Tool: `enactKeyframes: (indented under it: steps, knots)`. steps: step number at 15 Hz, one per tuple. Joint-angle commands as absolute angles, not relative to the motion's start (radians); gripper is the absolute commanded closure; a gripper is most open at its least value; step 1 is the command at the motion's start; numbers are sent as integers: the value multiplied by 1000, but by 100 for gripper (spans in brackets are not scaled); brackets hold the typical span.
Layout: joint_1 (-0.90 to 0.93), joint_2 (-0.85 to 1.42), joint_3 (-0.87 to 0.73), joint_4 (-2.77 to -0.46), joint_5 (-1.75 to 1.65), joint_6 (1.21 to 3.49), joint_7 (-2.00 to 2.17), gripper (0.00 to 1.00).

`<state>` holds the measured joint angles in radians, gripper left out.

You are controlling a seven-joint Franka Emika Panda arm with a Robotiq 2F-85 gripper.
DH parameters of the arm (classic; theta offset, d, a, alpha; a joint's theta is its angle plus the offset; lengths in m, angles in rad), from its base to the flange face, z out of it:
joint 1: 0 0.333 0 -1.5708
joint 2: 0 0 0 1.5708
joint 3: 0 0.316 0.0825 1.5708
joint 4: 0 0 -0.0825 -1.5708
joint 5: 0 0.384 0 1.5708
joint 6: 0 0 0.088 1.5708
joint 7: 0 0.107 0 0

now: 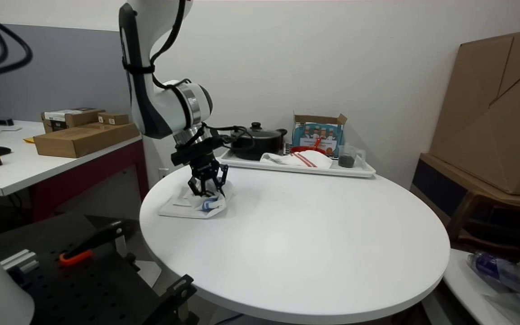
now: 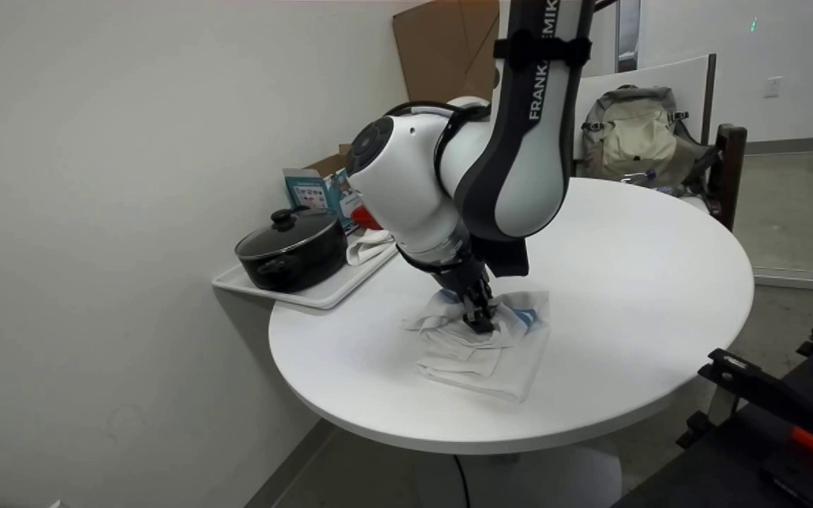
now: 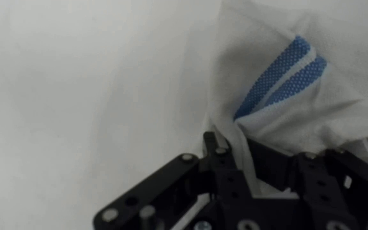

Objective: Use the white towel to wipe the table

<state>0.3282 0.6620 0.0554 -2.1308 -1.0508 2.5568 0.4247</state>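
Note:
The white towel [image 1: 181, 210] with blue stripes lies bunched on the round white table [image 1: 314, 234], near the table's edge. In an exterior view the towel [image 2: 459, 360] spreads in loose folds under my gripper [image 2: 480, 326]. My gripper [image 1: 211, 193] points down at the table with its fingertips in the towel. In the wrist view the towel [image 3: 331, 95] runs up and right, and one fold passes between the fingers of the gripper [image 3: 240, 145]. The gripper is shut on that fold. The fingertips are partly hidden by cloth.
A white tray [image 1: 287, 170] at the table's wall side holds a black lidded pot [image 1: 260, 143], a second towel with red stripes [image 1: 312, 158], a red item [image 1: 307, 149], a clear mug [image 1: 348, 158] and a box [image 1: 318, 135]. A bench with cardboard boxes [image 1: 86, 140] stands beside the table.

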Motion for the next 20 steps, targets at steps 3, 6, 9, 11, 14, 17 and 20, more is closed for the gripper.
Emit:
enactKeyframes:
  steps: [3, 6, 9, 11, 14, 17, 20]
  knots:
    - [277, 691, -25, -2054, -1044, 2570, 545, 95]
    - [237, 703, -59, -2021, -1035, 2573, 581, 95]
    - [186, 717, -86, -1991, -1020, 2575, 600, 95]
    - [149, 726, -101, -1976, -996, 2576, 593, 95]
    - [72, 739, -103, -1953, -896, 2571, 533, 95]
    - [0, 748, -112, -1924, -778, 2579, 452, 95]
    - [-51, 756, -137, -1890, -663, 2586, 375, 95]
